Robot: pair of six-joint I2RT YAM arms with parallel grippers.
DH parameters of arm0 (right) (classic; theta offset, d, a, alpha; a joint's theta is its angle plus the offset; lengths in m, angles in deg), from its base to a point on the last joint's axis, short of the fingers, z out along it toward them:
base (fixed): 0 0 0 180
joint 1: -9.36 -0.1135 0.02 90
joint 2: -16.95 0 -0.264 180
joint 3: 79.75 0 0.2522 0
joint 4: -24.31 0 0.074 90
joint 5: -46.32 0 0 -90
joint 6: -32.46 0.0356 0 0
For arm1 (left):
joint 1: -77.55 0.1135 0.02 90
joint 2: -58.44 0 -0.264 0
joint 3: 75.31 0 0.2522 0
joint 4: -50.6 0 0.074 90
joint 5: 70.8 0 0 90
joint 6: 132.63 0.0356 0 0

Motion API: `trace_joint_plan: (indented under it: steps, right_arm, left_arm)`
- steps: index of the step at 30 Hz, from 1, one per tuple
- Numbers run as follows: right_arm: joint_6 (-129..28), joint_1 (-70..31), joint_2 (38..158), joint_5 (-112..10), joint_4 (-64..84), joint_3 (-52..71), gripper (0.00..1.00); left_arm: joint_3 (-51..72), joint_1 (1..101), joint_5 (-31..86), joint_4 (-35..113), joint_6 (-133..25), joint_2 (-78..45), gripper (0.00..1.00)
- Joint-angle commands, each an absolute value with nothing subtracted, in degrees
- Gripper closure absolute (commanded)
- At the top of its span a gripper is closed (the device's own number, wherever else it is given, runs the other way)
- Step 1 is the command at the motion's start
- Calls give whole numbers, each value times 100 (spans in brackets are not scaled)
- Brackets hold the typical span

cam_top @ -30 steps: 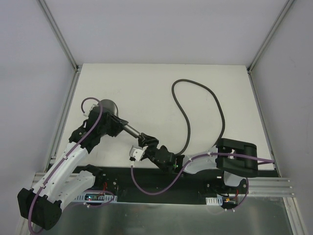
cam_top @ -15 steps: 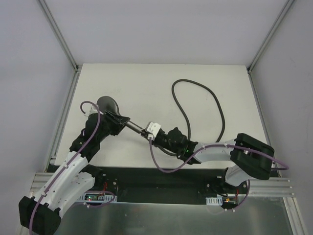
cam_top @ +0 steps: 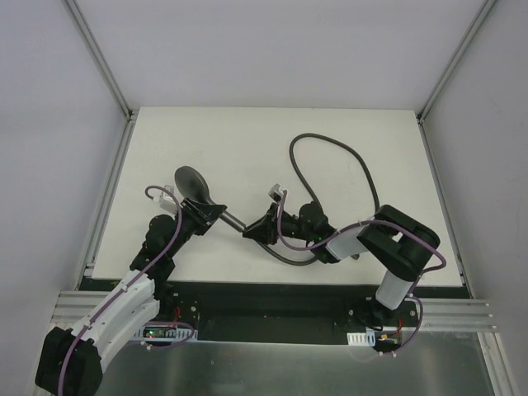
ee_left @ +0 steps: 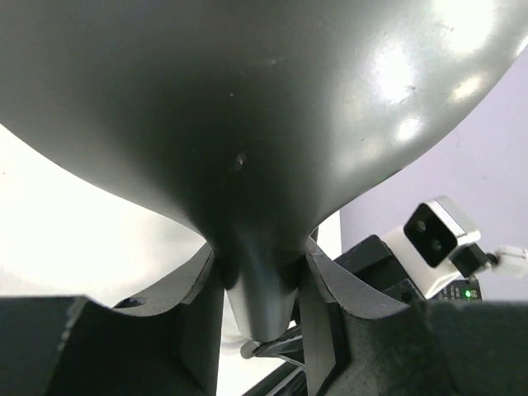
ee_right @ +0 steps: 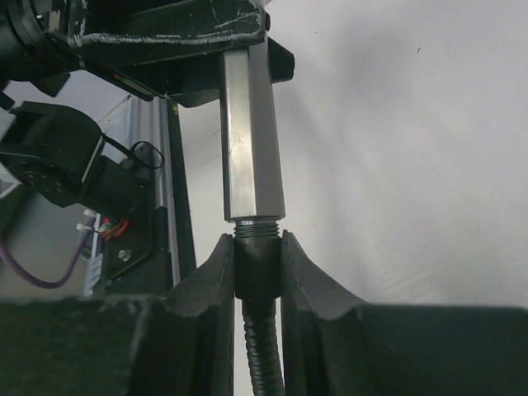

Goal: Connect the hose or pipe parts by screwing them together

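Fitting met the handle end-on, both hands clamped

Alignment was what mattered here. In the right wrist view the right hand (ee_right: 257,266) had its two fingers closed tight on the dark end fitting (ee_right: 256,276) of the hose (ee_right: 262,346). Directly beyond the fingertips stood the silvery hexagonal end of the handle (ee_right: 252,132). The two parts lay on one straight line, and a short band of thread showed where they met. How deep the thread had gone in could not be told.

From above, the shower head (cam_top: 191,183) was held over the left part of the bench (cam_top: 247,140), apparently off its surface. Its round face lay toward the far left, and its handle ran down to the right, toward the right hand. The left hand (ee_left: 260,289) gripped the shower head at the narrow neck just below the bowl, jaws pressed in on both sides, which probably kept the head from turning. The rest of the hose trailed off in a wide loop across the far right of the bench.

The right hand was the one at the joint. Judging from this, the coming move would be a twist about that shared line, and any tilt of the fitting off it risked crossing the thread.
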State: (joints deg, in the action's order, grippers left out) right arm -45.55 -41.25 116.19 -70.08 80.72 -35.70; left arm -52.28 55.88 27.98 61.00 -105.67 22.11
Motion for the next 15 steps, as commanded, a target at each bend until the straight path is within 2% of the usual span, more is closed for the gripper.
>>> trace_joint_plan:
  steps: [1,2,3,5,6,7,9,10,12,13,15]
  right_arm:
    - [-3592,-3924,11600,-6997,9809,-3434,75]
    - [-3636,-3924,11548,-6979,9782,-3461,66]
    - [-3819,-3924,11504,-6909,9721,-3496,50]
    - [-4100,-3933,11277,-6795,9283,-3619,36]
    - [-4528,-3959,11162,-6620,9055,-3663,18]
    - [-4776,-4012,11048,-6444,8574,-3759,12]
    - [-5487,-4293,10591,-5840,8010,-3812,6]
    - [-6308,-4441,10433,-5593,7267,-3795,5]
    - [-7200,-5065,10028,-4595,6176,-3576,4]
    - [-8170,-5319,9957,-4118,5970,-3479,4]
    - [-8836,-5892,9895,-3196,5714,-3295,5]
  left_arm:
    - [-5206,5523,3125,7060,-10125,2276,100]
    - [-5050,5523,3028,6893,-10143,2259,100]
    - [-4935,5523,2958,6352,-10151,2224,100]
    - [-4532,5523,2669,5805,-10169,2162,100]
    - [-4390,5523,2537,5115,-10300,2144,100]
    - [-4267,5532,2431,4838,-10353,2136,100]
    - [-3968,5523,2185,4276,-10476,2109,100]
    - [-3889,5523,2114,4099,-10529,2100,100]
    - [-3625,5523,1991,3773,-10713,2048,100]
    - [-3520,5523,1973,3398,-10758,2013,100]
    - [-3160,5523,1955,3018,-10837,1837,100]
